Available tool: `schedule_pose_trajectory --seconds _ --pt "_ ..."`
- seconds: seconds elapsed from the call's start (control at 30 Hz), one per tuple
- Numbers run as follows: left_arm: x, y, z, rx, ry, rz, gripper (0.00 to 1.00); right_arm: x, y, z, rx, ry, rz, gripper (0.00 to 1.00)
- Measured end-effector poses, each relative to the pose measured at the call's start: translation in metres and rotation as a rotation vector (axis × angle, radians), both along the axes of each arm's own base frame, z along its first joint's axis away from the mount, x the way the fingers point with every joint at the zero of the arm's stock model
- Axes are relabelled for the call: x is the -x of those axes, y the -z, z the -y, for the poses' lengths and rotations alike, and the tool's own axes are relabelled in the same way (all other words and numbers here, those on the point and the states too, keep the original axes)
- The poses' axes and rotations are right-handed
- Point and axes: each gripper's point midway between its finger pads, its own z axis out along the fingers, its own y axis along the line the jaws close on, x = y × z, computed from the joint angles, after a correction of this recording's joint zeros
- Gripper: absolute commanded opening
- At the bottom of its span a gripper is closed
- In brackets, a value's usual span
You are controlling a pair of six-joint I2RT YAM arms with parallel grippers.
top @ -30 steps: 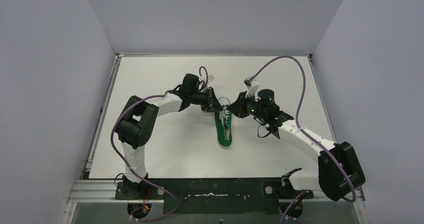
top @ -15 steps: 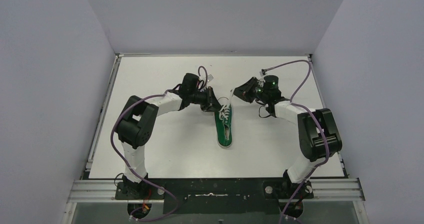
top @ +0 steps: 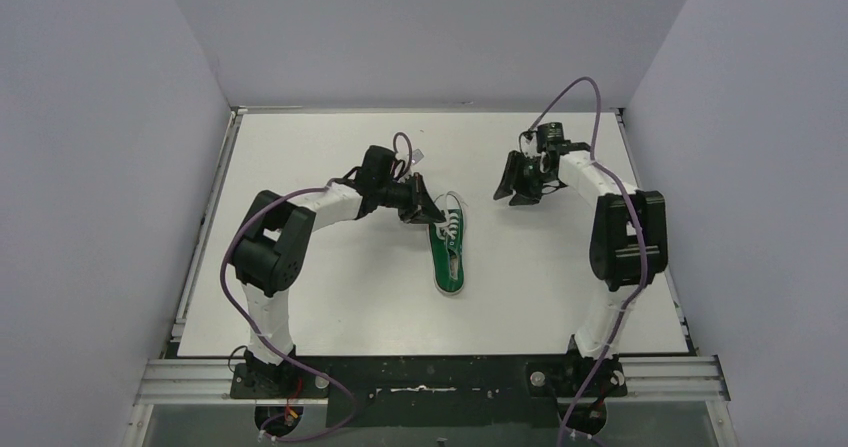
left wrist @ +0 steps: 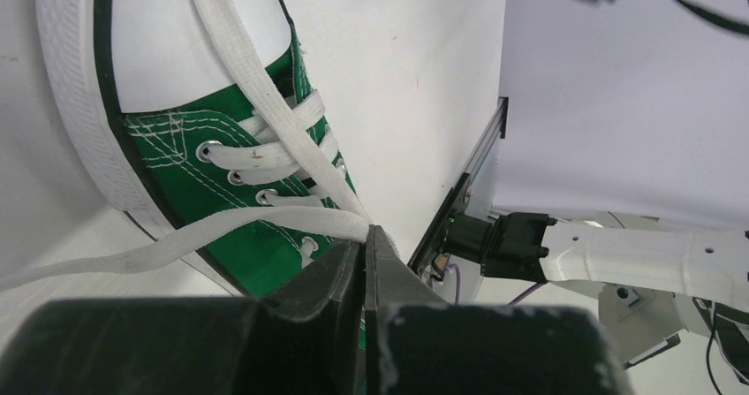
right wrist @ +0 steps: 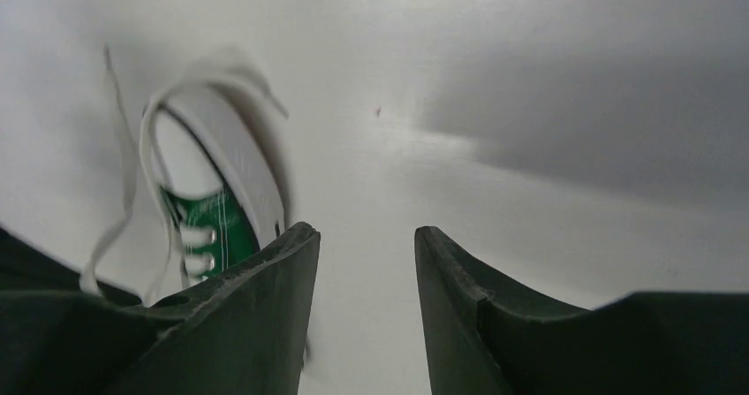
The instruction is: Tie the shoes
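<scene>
The green sneaker (top: 448, 252) with white laces, sole and toe cap lies mid-table, toe toward the far side. It also shows in the left wrist view (left wrist: 238, 156) and, blurred, in the right wrist view (right wrist: 212, 209). My left gripper (top: 428, 214) sits at the shoe's toe end, on its left side, shut on a white lace (left wrist: 265, 231) that runs out from between the jaws (left wrist: 365, 236). My right gripper (top: 506, 189) is open and empty, well to the right of the shoe, above the table (right wrist: 364, 240).
The white table (top: 330, 287) is walled by pale panels on three sides. A metal rail (top: 200, 237) runs along its left edge. The right arm's purple cable (top: 590, 97) arcs above the far right corner.
My right gripper has let go near the shoe's toe and swung away to the far right, now open. The left gripper has stayed at the toe, holding its lace.
</scene>
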Motion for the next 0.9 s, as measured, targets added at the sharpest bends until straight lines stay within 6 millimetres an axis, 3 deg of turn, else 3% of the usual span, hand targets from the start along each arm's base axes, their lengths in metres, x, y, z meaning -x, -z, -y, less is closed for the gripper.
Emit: schedule_pose_trajectory --seconds 0.1,0.17,0.2,0.33,0.47,0.73,0.9 --pt "-0.001 -0.002 -0.001 0.009 -0.007 -0.013 0.00 0.032 -0.018 -0.003 -0.047 -0.161 0.088 0.56" --pt "-0.001 -0.004 0.000 0.015 -0.009 -0.021 0.00 0.050 -0.038 -0.022 -0.109 -0.321 0.268 0.71" --pt "-0.002 -0.005 0.000 0.018 -0.010 -0.024 0.00 0.057 -0.046 -0.030 -0.121 -0.390 0.348 0.73" --pt "-0.002 -0.008 0.001 0.028 -0.014 -0.039 0.00 0.088 -0.064 -0.077 -0.095 -0.751 0.701 0.67" --pt "-0.003 -0.011 0.002 0.040 -0.020 -0.050 0.00 0.074 -0.067 -0.106 -0.095 -0.897 0.866 0.67" --pt "-0.004 -0.014 0.004 0.055 -0.028 -0.062 0.00 0.070 -0.059 -0.114 -0.063 -1.008 0.958 0.67" --pt "-0.005 -0.017 0.005 0.065 -0.034 -0.062 0.00 0.080 -0.047 -0.119 -0.073 -1.025 0.964 0.66"
